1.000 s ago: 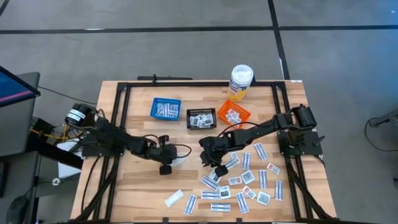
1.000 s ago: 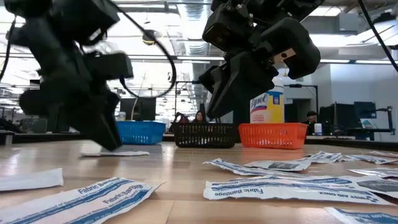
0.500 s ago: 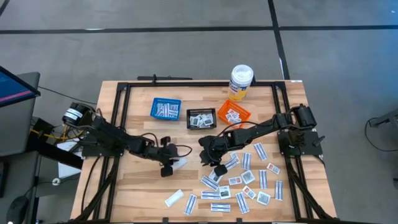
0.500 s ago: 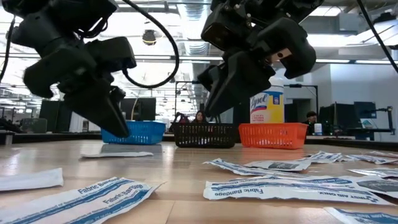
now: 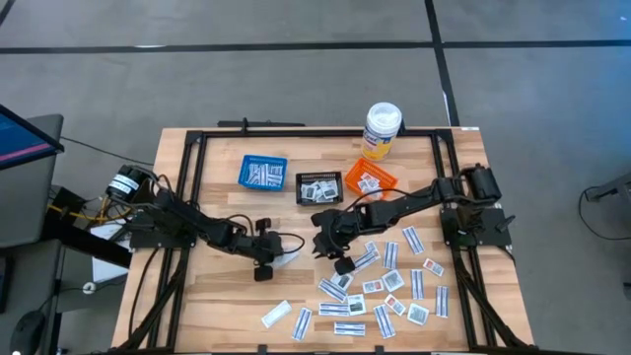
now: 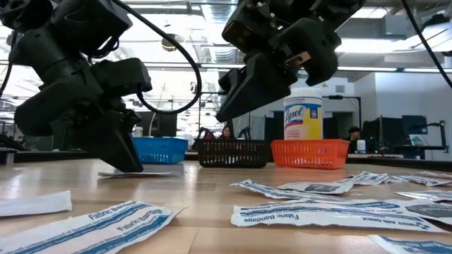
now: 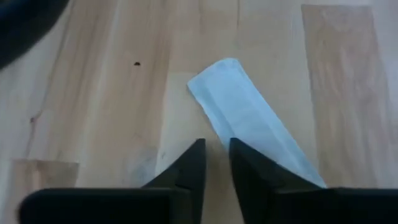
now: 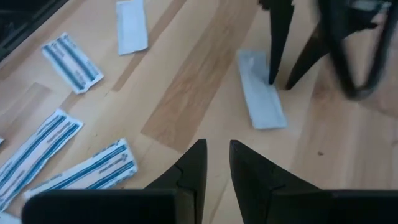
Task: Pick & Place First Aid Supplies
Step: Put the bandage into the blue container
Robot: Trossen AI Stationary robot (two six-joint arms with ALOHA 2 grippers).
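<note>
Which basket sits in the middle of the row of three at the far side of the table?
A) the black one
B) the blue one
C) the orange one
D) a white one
A: in the high view the black basket stands between the blue basket on the left arm's side and the orange basket on the right arm's side, and the low view shows the same order.
</note>
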